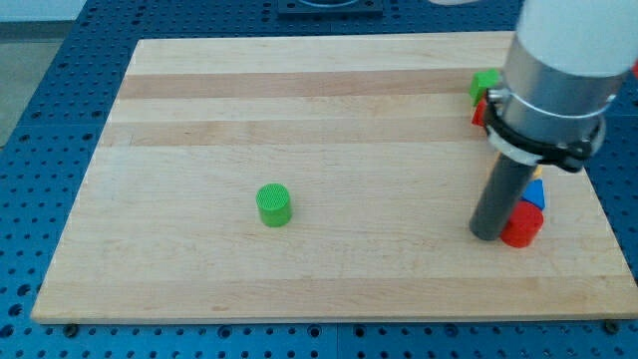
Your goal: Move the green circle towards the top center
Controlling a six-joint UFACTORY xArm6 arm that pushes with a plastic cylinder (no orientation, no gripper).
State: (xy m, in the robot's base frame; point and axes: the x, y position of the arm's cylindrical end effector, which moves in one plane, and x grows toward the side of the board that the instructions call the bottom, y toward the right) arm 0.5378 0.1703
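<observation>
The green circle (274, 204), a short green cylinder, stands alone on the wooden board (299, 100), left of centre and in the lower half. My tip (487, 235) rests on the board near the view's right, far to the right of the green circle and a little lower. It sits right against the left side of a red cylinder (521, 225).
A blue block (536, 192) and a yellow sliver (539, 174) sit just above the red cylinder, partly hidden by the arm. A green block (485, 83) and a red block (478, 113) lie near the top right, beside the arm's body (558, 70).
</observation>
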